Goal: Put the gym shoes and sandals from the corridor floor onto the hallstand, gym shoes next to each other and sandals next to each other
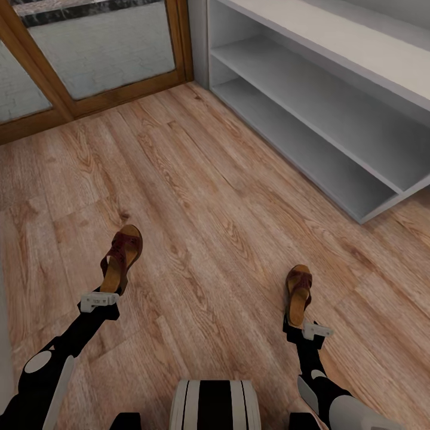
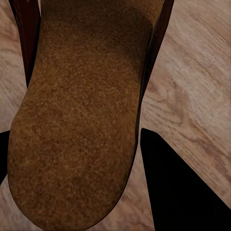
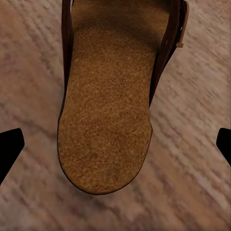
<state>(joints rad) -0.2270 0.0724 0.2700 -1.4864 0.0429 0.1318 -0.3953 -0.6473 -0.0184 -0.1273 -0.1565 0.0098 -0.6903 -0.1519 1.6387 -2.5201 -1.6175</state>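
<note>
- The left gripper (image 1: 100, 300) sits at the heel of the left sandal (image 1: 121, 258), which lies on the corridor floor (image 1: 197, 197) well short of the hallstand (image 1: 310, 113). In the left wrist view the tan footbed (image 2: 77, 120) lies between the dark fingers (image 2: 178, 187), one of them close beside the sole's edge; whether the jaws are pressing on the heel or merely set around it, I cannot tell.
- The right gripper (image 1: 307, 328) is at the heel of the right sandal (image 1: 298, 292), also flat on the floor, nearer the hallstand's front corner. The right wrist view shows its fingers (image 3: 9, 147) spread wide, well clear of the sandal (image 3: 108, 120) on both sides: jaws apart, nothing held.
- Handling, as a judgement: each sandal looks light, with a fairly stiff sole and a softer leather strap. The suede-like footbed should give grip; the smooth sole edge may slip. Pinching the heel across its width, or taking the strap, seems the soundest hold.
- The head view gives the layout: both sandals apart from each other, toes pointing away from the robot, and the hallstand's two bare tiers beyond. The wrist views give finger clearance and the right sandal's side buckle (image 3: 180, 33).
</note>
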